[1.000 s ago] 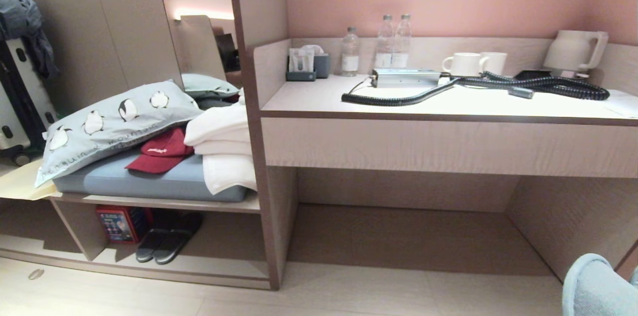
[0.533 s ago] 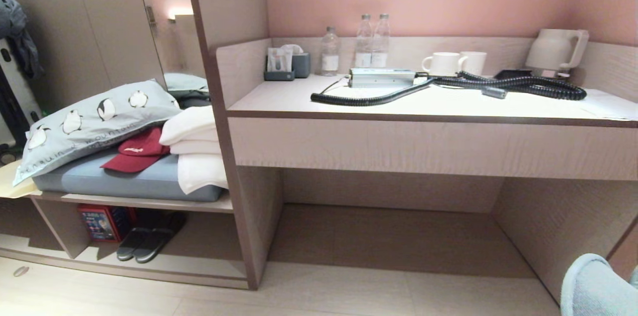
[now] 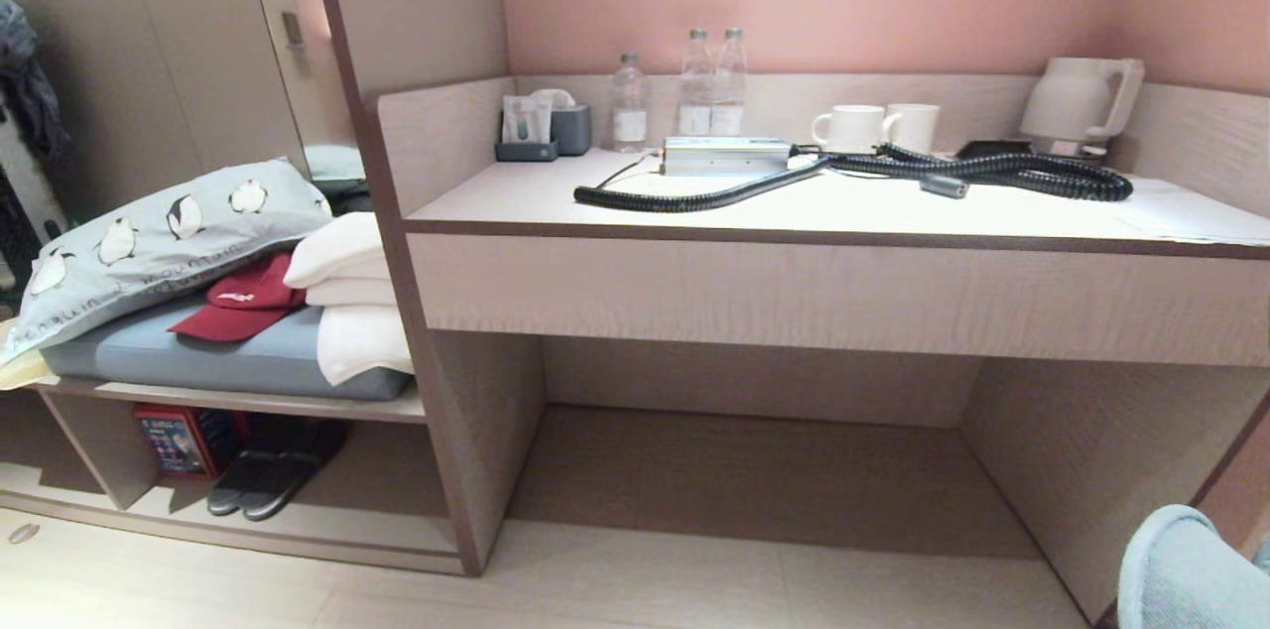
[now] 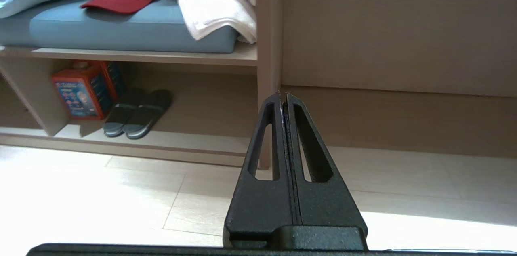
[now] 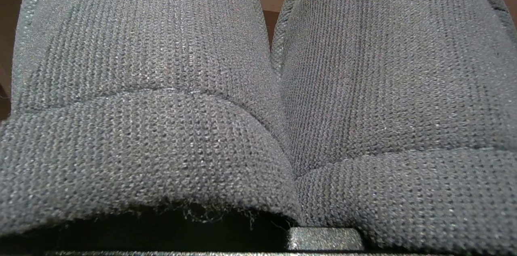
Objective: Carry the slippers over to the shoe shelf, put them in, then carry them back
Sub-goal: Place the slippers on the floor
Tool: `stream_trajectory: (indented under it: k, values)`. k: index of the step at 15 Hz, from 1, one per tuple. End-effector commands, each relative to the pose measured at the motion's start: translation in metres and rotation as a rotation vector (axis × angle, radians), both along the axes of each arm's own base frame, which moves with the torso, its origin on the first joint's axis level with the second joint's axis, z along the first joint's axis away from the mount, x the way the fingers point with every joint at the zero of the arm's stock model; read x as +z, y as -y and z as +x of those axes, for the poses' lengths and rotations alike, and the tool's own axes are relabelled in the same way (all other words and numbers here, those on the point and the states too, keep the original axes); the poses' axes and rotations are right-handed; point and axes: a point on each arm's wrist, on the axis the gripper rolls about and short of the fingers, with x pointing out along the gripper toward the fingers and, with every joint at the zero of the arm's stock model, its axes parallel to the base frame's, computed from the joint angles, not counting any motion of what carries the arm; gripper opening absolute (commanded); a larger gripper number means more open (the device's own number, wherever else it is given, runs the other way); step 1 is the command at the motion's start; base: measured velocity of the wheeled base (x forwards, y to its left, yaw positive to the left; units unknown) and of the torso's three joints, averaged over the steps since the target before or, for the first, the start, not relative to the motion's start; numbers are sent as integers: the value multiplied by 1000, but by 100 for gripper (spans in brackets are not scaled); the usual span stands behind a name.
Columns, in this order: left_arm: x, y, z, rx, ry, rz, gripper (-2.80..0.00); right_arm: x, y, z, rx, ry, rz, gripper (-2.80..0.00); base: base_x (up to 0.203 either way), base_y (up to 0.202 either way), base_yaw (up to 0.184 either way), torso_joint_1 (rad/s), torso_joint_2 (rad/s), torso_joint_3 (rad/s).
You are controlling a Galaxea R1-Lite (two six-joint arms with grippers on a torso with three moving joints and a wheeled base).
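Knit slippers pinched in the right gripper, shoe shelf off at eight o'clock.

The slippers (image 5: 258, 86), soft ribbed blue-grey fabric with rounded toes, lie side by side and touching. They fill the right wrist view, and their pale edge shows at five o'clock in the head view. The right gripper (image 5: 325, 243) is clamped on them, its fingers hidden under the cloth. The left gripper (image 4: 283, 100) hangs low over the pale plank floor (image 3: 695, 579), its black slotted jaws pressed flat together, empty. The shelf (image 3: 377, 530), beige wood-grain board with a thin raised base, holds dark sandals (image 3: 263, 482) beside a red box (image 3: 179, 439), with bare board to their right.
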Motion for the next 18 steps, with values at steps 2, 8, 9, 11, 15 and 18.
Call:
stream_trajectory:
  k: [2, 8, 9, 11, 15, 18]
  values:
    - [0, 0, 0, 2, -3, -2, -280, 0, 0, 0, 1, 2, -1, -280, 0, 0, 0, 0, 0, 0]
    - [0, 0, 0, 2, -3, -7, -280, 0, 0, 0, 1, 2, -1, -280, 0, 0, 0, 2, 3, -168]
    - [0, 0, 0, 2, -3, -7, -280, 0, 0, 0, 1, 1, -1, -280, 0, 0, 0, 5, 9, -190]
    - [0, 0, 0, 2, -3, -7, -280, 0, 0, 0, 1, 2, -1, -280, 0, 0, 0, 7, 5, -207]
    - [0, 0, 0, 2, -3, -7, -280, 0, 0, 0, 1, 2, -1, -280, 0, 0, 0, 5, 1, -199]
    - [0, 0, 0, 2, -3, -7, -280, 0, 0, 0, 1, 2, -1, -280, 0, 0, 0, 3, 5, -198]
